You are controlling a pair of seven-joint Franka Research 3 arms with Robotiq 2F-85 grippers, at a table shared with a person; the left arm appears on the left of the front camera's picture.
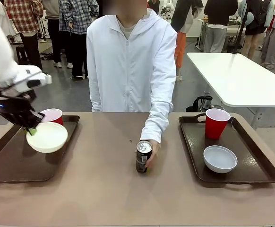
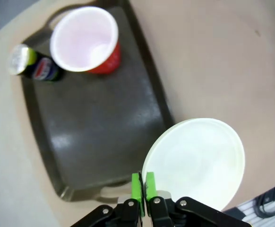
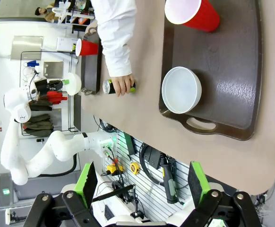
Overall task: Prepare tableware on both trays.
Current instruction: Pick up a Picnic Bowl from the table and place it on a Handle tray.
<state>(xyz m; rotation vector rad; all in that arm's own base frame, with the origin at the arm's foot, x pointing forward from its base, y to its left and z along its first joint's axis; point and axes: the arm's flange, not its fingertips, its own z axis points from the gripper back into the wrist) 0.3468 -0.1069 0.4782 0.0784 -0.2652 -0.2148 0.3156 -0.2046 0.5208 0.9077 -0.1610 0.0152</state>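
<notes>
Nearest the robot, the left hand (image 2: 143, 201) is pinched narrow on the rim of the white bowl (image 1: 47, 136), its green pads (image 2: 136, 187) closed on a thin edge. In the front view the bowl hangs tilted over the left tray (image 1: 14, 163), apparently above its floor rather than on it. That edge hold is the main risk: the bowl is shallow and smooth, so it could pivot between the pads or slip free if the arm jolts or opens too high, and then land hard or skid against the red cup (image 1: 53, 116) standing just behind it at the tray's far end. In the left wrist view a dark drink can (image 2: 30, 65) lies or stands beside that cup at the tray's rim; a careless sweep could knock either over.

The right hand (image 3: 142, 187) hangs with its fingers spread wide, holding nothing, raised off to the side of the right tray (image 1: 260, 163), where the pale grey bowl (image 1: 219, 158) and the second red cup (image 1: 216, 123) already sit.

Mid-surface, the person's hand (image 1: 150, 153) grips the second drink can (image 1: 143, 156), standing on the bare surface (image 1: 109, 189) between the trays. If an arm reaches for it while those fingers are there, contact with the person is the hazard.
</notes>
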